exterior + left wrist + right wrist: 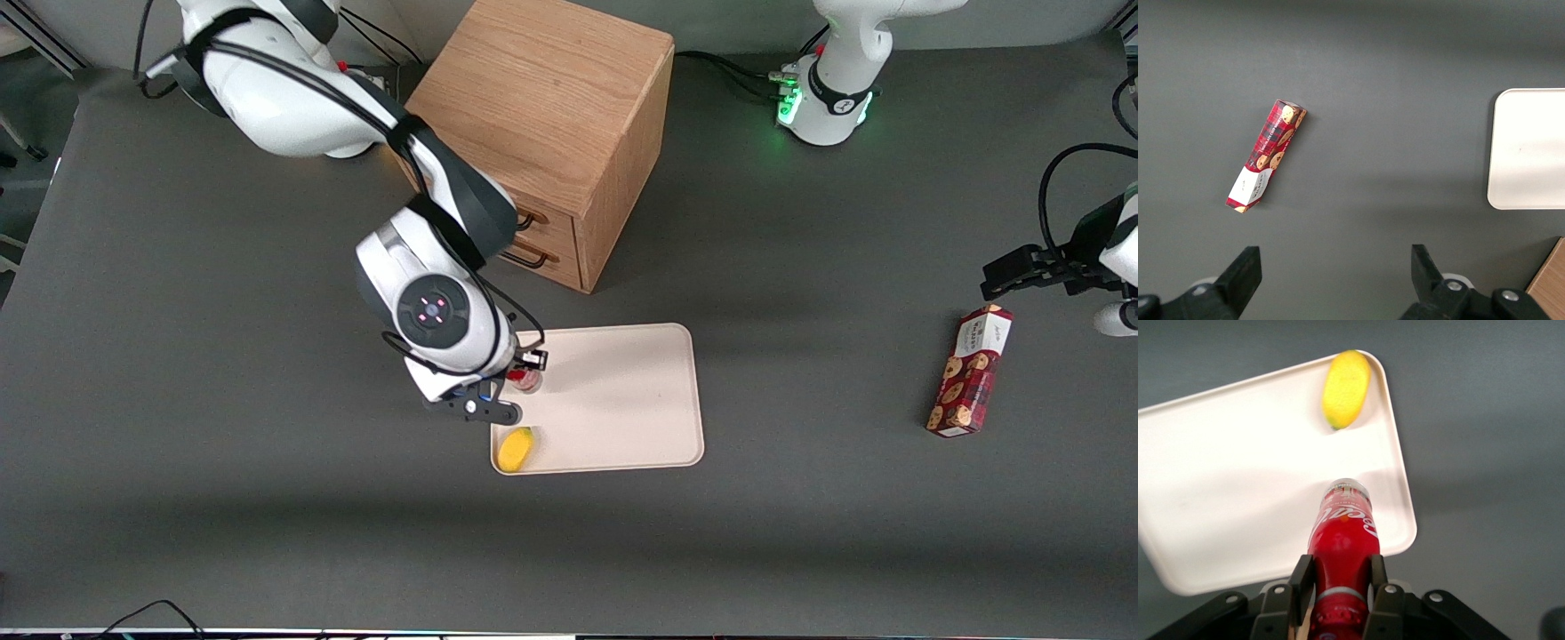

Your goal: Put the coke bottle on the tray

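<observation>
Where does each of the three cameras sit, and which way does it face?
Front view: high above the table, looking down on tray, wooden cabinet, cookie box; shows both arms.
Right wrist view: on the working arm, looking down past its gripper, shut on the coke bottle over the tray's edge beside a yellow fruit.
Left wrist view: on the parked arm, facing the table; shows its own fingers.
All three share the tray.

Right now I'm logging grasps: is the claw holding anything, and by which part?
Yes. The claw is shut on the coke bottle, gripping its upper body just below the cap, over the tray.
</observation>
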